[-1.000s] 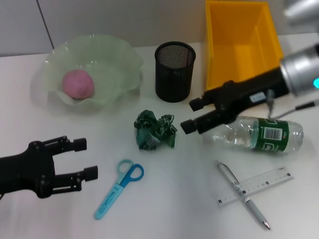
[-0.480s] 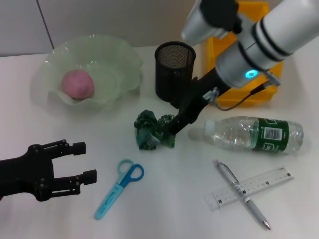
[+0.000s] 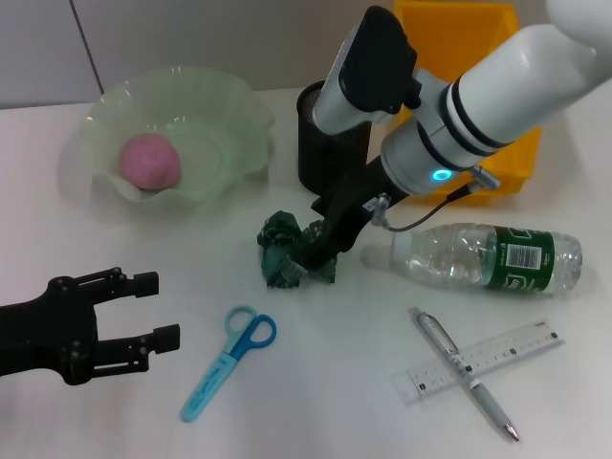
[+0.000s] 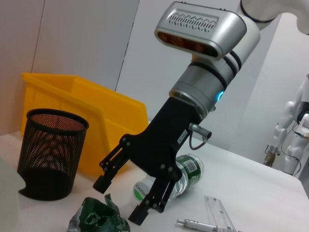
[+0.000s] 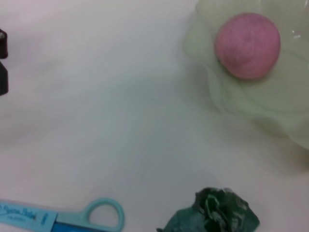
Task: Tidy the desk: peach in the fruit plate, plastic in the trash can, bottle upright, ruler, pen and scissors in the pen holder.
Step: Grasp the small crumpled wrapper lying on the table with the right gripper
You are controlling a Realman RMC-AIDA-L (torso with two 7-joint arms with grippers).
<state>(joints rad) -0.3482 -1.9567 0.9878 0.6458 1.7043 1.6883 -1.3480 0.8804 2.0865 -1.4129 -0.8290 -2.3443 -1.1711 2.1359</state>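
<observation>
Holder (image 3: 330,143) half hidden (arm), plastic (image 3: 298,251) partly covered

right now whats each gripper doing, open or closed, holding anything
Left gripper: open, empty, hovering near the scissors.
Right gripper: open, empty, poised over the crumpled green plastic.

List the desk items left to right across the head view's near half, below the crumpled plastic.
left gripper → scissors → pen → ruler, which crosses the pen and reaches farthest right.
</observation>
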